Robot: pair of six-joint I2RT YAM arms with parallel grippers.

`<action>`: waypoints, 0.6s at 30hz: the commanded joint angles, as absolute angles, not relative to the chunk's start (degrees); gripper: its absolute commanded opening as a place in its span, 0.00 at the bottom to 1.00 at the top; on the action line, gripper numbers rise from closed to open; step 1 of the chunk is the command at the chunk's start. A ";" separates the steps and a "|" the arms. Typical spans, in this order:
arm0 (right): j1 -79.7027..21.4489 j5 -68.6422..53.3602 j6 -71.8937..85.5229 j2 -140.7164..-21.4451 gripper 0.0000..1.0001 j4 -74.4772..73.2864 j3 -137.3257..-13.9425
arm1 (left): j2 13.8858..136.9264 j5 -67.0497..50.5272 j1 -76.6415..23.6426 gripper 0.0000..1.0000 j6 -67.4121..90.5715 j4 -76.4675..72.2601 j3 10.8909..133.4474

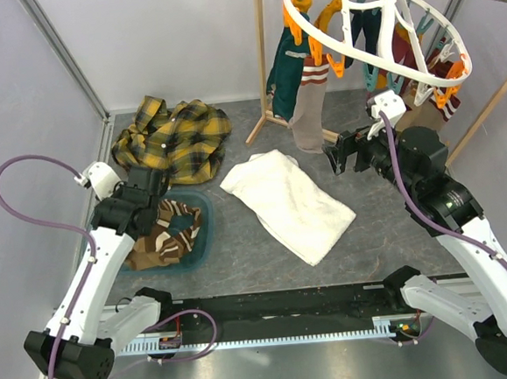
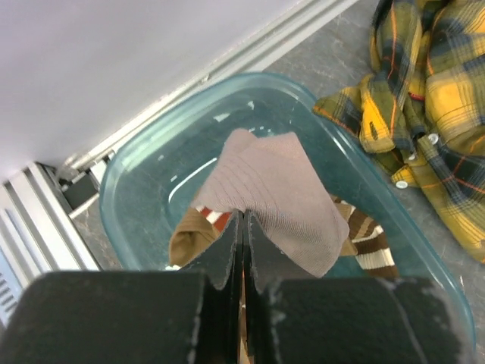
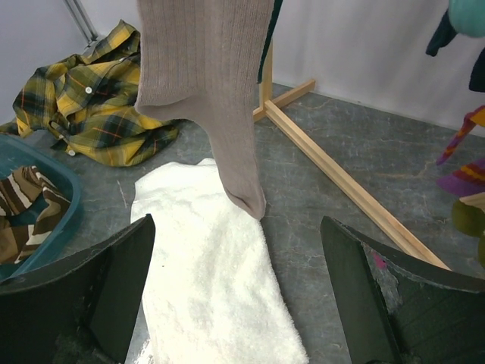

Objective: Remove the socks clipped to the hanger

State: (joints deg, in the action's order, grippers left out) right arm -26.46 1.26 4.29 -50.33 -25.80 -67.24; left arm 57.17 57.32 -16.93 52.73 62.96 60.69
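Observation:
The white ring hanger (image 1: 375,64) hangs at the top right with orange and teal clips. A dark teal sock (image 1: 284,73) and a tan sock with maroon stripes (image 1: 308,106) dangle from its left side; darker socks (image 1: 405,55) hang further right. My right gripper (image 1: 334,158) is open and empty just right of the tan sock, which hangs ahead of it in the right wrist view (image 3: 220,91), between and beyond the open fingers (image 3: 91,288). My left gripper (image 2: 243,220) is shut on a plain tan sock (image 2: 273,189) above the teal bin (image 2: 136,152).
The teal bin (image 1: 201,246) holds brown striped socks (image 1: 165,240). A yellow-black plaid shirt (image 1: 174,134) lies behind it. A white towel (image 1: 290,204) lies mid-table under the right gripper. The wooden rack frame (image 1: 261,66) stands at the back.

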 commanded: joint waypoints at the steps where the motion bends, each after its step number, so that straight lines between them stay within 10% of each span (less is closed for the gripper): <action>1: -26.46 4.04 5.36 -49.74 0.98 -26.10 -69.70 | 57.82 53.46 -16.61 0.02 63.86 62.31 54.24; 11: -26.37 2.64 6.33 -53.17 0.98 -33.92 -75.76 | 67.31 39.29 -16.61 0.04 82.88 66.53 44.30; 18: -26.46 2.99 10.18 -55.01 0.96 -33.23 -77.17 | 67.33 44.82 -16.61 0.48 77.36 74.17 59.31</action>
State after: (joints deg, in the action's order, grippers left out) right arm -26.46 2.68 6.85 -53.74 -33.91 -73.95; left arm 68.95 40.32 -16.80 75.96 69.52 49.08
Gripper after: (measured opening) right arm 0.972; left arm 0.409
